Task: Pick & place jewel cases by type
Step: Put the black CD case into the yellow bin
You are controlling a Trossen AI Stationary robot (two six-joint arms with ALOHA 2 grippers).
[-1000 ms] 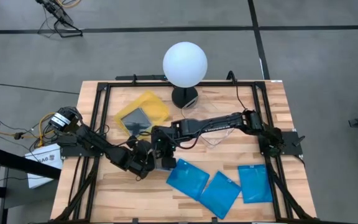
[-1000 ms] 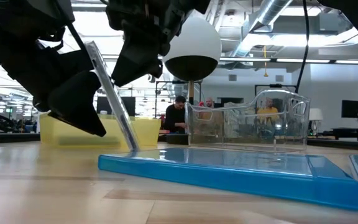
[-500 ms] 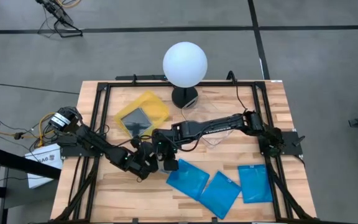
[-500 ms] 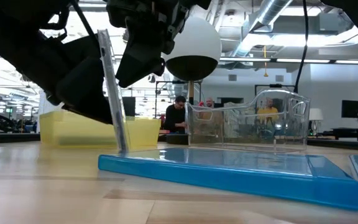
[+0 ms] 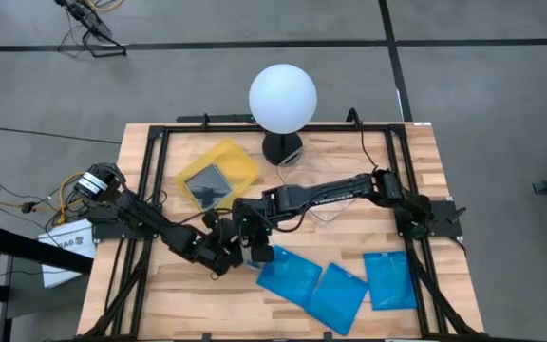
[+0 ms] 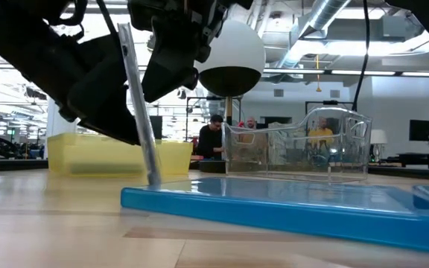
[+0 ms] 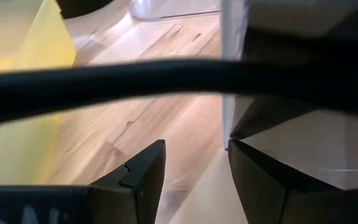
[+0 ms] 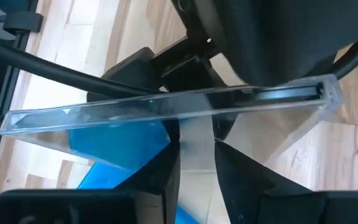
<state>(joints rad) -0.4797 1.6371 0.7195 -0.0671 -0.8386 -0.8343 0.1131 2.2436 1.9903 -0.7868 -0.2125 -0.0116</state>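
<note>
One grey case (image 5: 208,180) lies in the yellow tray (image 5: 238,158) at ten o'clock. Three blue cases (image 5: 331,285) wait at five o'clock. At centre both grippers meet on a clear case (image 6: 138,112) held on edge; the right gripper (image 8: 196,152) straddles it, while the left gripper (image 7: 191,171) stands parted beside it.

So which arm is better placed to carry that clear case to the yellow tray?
Probably left. Left gripper and right gripper both sit at the clear case, but the yellow tray lies on the left arm's side; the right arm is stretched across.
</note>
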